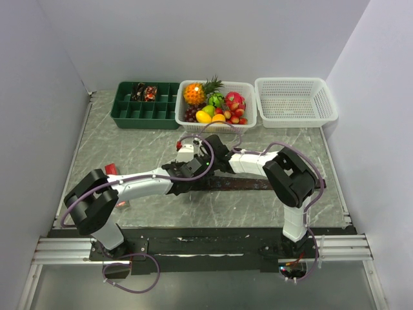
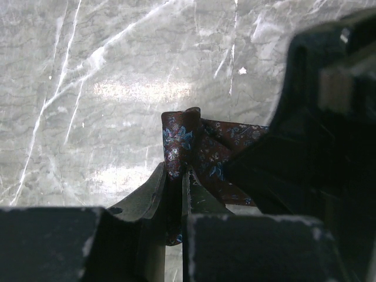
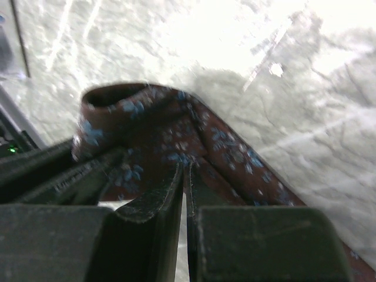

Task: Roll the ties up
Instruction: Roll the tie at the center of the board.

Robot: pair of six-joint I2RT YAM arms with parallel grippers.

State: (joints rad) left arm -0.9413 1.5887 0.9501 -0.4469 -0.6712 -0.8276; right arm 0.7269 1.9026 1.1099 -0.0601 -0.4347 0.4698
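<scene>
The tie (image 1: 240, 183) lies flat across the middle of the tabletop (image 1: 129, 145), somewhat toward the near edge, with its length running out toward the right edge. Its left end is lifted into a loose fold, the start of a coil. The fabric looks thin, soft and light, and probably a little slick. It is not fragile, but it would likely sag, spring open or skew unless each turn is drawn taut and square. The best hold appears to be the folded end itself, pinched across its width, with the free length left on the marble to drag straight.

The left tool (image 2: 179, 171) is nearly closed on that fold, cloth running down between its fingers. The right tool (image 3: 183, 167) is just as narrow, its tips at the fabric beside the loop and apparently pinching it.

Along the far edge, toward the left corner, a green tray (image 1: 122, 115) holds two rolled ties (image 1: 144, 93). A fruit basket (image 1: 248, 123) and an empty white basket (image 1: 326, 119) stand beside it.
</scene>
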